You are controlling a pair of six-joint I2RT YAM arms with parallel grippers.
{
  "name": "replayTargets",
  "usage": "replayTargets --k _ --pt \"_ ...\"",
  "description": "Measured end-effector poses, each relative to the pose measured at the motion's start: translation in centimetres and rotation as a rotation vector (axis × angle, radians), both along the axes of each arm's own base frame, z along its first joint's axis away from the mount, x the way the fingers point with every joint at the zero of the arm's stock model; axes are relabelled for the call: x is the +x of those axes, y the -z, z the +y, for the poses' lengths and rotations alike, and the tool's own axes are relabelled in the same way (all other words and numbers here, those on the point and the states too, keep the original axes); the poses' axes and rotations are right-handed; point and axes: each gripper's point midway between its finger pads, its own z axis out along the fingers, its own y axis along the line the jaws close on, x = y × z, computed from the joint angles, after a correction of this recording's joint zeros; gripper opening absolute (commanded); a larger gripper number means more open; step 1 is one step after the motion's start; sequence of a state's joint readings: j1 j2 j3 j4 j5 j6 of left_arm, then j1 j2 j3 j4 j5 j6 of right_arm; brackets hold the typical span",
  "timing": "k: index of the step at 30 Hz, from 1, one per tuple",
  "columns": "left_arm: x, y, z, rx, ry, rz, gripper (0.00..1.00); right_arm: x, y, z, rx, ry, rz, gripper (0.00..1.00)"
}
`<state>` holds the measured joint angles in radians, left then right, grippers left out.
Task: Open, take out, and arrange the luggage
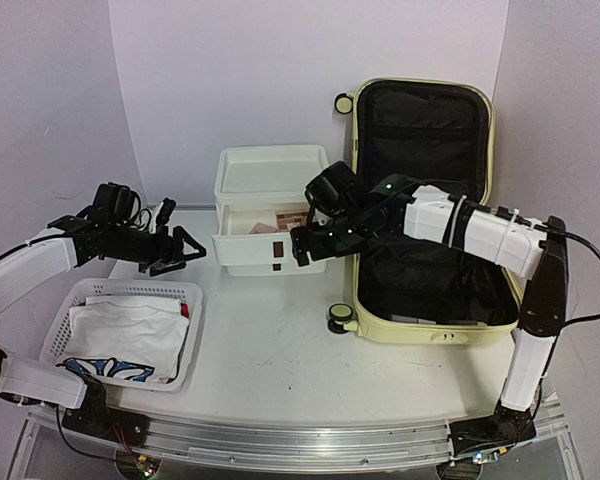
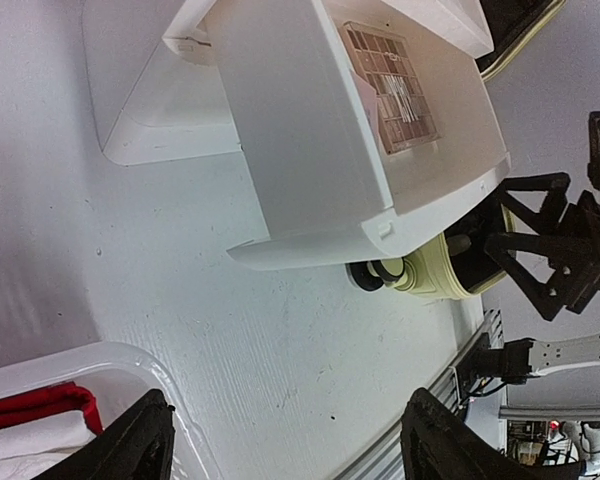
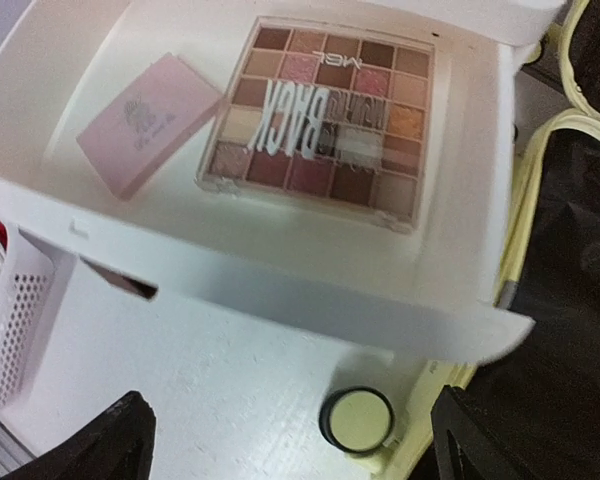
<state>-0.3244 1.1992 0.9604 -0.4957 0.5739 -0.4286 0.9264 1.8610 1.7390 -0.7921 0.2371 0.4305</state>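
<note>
Right gripper (image 1: 303,244), jaws spread and empty, hangs over the pulled-out white plastic drawer (image 1: 245,250); a low retreat could snag its front lip. Left gripper (image 1: 183,250) also spread, empty.

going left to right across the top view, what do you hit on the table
basket → left claw → drawer box → luggage

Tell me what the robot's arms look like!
The left arm and right arm are chunky white shells with black joints. The left gripper and right gripper are black, with triangle-shaped struts. A black cable loops off the right arm, and a tiny green light glows on it.
</note>
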Motion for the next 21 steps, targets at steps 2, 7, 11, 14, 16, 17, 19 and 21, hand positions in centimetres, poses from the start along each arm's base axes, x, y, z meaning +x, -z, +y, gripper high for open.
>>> replayTargets --k 2,7,11,14,16,17,19,21 --pt "0.0 -0.1 0.0 -0.003 -0.003 0.003 0.79 1.0 0.9 1.1 0.035 0.050 -0.005 0.98" --pt "-0.4 -1.1 0.2 -0.019 -0.010 -0.022 0.79 2.9 2.6 1.9 0.070 0.222 -0.038 0.98" --pt "-1.1 -1.9 0.4 -0.029 -0.011 -0.049 0.79 4.6 2.3 3.5 0.118 0.293 -0.080 0.98" --pt "-1.2 -2.0 0.4 -0.030 -0.011 -0.055 0.79 6.4 1.8 5.2 0.183 0.329 -0.109 0.98" --pt "-1.3 -2.0 0.4 -0.031 -0.011 -0.055 0.79 7.3 1.4 6.2 0.223 0.343 -0.121 0.98" --pt "-1.3 -1.9 0.5 -0.030 -0.011 -0.054 0.79 7.6 1.2 6.5 0.240 0.349 -0.126 0.98" --pt "-1.4 -1.9 0.5 -0.030 -0.011 -0.055 0.79 8.1 0.8 7.1 0.268 0.358 -0.140 0.98" --pt "-1.5 -1.8 0.5 -0.030 -0.011 -0.053 0.79 8.6 0.1 7.4 0.286 0.366 -0.160 0.98"
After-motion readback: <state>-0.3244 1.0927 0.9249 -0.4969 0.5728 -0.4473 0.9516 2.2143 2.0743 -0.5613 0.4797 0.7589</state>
